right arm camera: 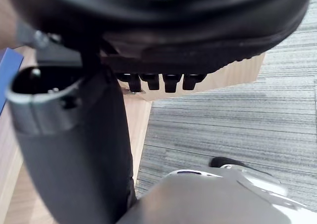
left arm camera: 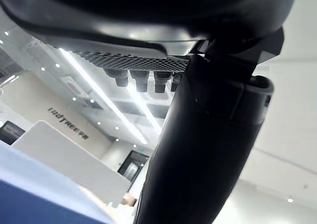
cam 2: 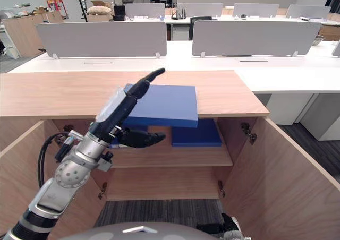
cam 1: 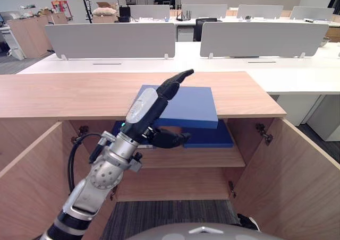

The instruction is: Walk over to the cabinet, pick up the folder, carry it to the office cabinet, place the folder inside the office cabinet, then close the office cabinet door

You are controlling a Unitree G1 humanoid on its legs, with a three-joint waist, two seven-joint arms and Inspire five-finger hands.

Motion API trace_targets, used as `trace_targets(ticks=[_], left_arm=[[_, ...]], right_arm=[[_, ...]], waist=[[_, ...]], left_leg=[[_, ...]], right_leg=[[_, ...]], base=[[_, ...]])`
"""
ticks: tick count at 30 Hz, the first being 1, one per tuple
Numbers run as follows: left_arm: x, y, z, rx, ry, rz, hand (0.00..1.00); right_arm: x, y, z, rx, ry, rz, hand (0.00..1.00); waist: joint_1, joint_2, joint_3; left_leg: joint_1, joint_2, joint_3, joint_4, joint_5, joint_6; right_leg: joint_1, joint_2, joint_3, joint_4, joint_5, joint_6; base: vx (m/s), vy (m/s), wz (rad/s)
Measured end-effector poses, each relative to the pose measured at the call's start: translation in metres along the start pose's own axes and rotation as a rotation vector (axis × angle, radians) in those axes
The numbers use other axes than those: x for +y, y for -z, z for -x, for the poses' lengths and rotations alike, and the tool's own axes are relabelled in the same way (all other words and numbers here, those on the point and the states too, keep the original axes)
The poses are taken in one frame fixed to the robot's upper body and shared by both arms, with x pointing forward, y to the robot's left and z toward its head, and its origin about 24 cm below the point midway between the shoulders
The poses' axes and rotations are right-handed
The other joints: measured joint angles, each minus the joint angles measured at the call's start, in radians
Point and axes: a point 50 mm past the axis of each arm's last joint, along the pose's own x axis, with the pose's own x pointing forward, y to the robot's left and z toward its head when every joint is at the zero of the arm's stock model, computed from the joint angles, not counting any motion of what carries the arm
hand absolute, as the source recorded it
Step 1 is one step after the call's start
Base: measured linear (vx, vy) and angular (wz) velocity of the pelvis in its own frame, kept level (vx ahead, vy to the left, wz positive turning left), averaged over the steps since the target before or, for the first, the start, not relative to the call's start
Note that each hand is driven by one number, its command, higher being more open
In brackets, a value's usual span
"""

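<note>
In the left eye view, a light-wood office cabinet stands with both doors swung open. A flat, light blue rectangular folder lies on the cabinet's top, its front edge jutting out over the open front. A darker blue folder lies on the upper shelf inside. The left hand is raised at the cabinet's front. Its fingers reach straight out over the light blue folder, and its thumb is spread wide below the overhanging edge. The hand is apart, not clamped. I cannot tell whether it touches the folder.

The right eye view shows the same pose.

In the left wrist view, the straight fingers and the thumb stand well apart, with a strip of the folder's blue past them.

In the right wrist view, the right hand hangs over grey carpet beside the cabinet's wood. Its fingers are relaxed and it holds nothing.
</note>
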Motion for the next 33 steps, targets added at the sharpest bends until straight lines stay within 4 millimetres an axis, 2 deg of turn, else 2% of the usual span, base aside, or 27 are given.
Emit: trace_targets(ticks=[7, 14, 23, 27, 28, 33], left_arm=[[-0.020, 0.007, -0.006, 0.013, 0.074, -0.130, 1.00], [-0.029, 0.014, -0.012, 0.030, 0.075, -0.201, 1.00], [-0.040, 0.046, -0.001, 0.174, 0.139, -0.370, 1.00], [-0.042, 0.052, 0.002, 0.194, 0.154, -0.418, 1.00], [-0.042, 0.052, 0.002, 0.195, 0.154, -0.426, 0.00], [-0.036, 0.054, 0.002, 0.201, 0.109, -0.496, 0.00]], right_arm=[[0.000, -0.001, 0.000, -0.002, 0.004, 0.001, 1.00], [-0.001, -0.002, 0.000, -0.006, 0.015, -0.001, 1.00], [-0.002, -0.003, -0.001, -0.009, 0.019, -0.001, 1.00], [-0.003, -0.006, -0.001, -0.014, 0.022, 0.000, 1.00], [-0.003, -0.006, -0.001, -0.015, 0.021, 0.000, 1.00], [-0.002, -0.011, -0.002, -0.025, 0.021, 0.000, 1.00]], waist=[[-0.001, -0.002, 0.001], [-0.007, -0.002, -0.001], [-0.015, 0.002, 0.005], [-0.021, 0.008, 0.016], [-0.022, 0.009, 0.019], [-0.023, 0.007, 0.041]], left_leg=[[-0.002, -0.002, 0.000, 0.000, -0.003, 0.001], [-0.018, -0.003, 0.001, 0.003, -0.004, 0.002], [-0.017, -0.002, -0.002, -0.007, -0.004, 0.002], [-0.016, -0.002, -0.003, -0.017, -0.004, 0.002], [-0.015, -0.002, -0.004, -0.017, -0.004, 0.002], [-0.017, -0.006, -0.005, -0.018, -0.004, 0.003]], right_leg=[[-0.012, -0.003, 0.001, 0.021, -0.014, 0.000], [-0.032, -0.003, 0.004, 0.028, -0.016, -0.001], [-0.026, -0.002, -0.001, 0.004, -0.012, 0.001], [-0.013, -0.001, -0.006, -0.029, 0.002, 0.007], [-0.008, 0.000, -0.007, -0.036, 0.004, 0.008], [0.008, -0.001, -0.011, -0.074, 0.019, 0.011]], base=[[0.00, 0.000, 0.00], [0.00, 0.000, 0.00], [0.00, 0.000, 0.00], [0.01, 0.002, 0.01], [0.03, 0.008, 0.04], [0.01, 0.002, 0.01]])
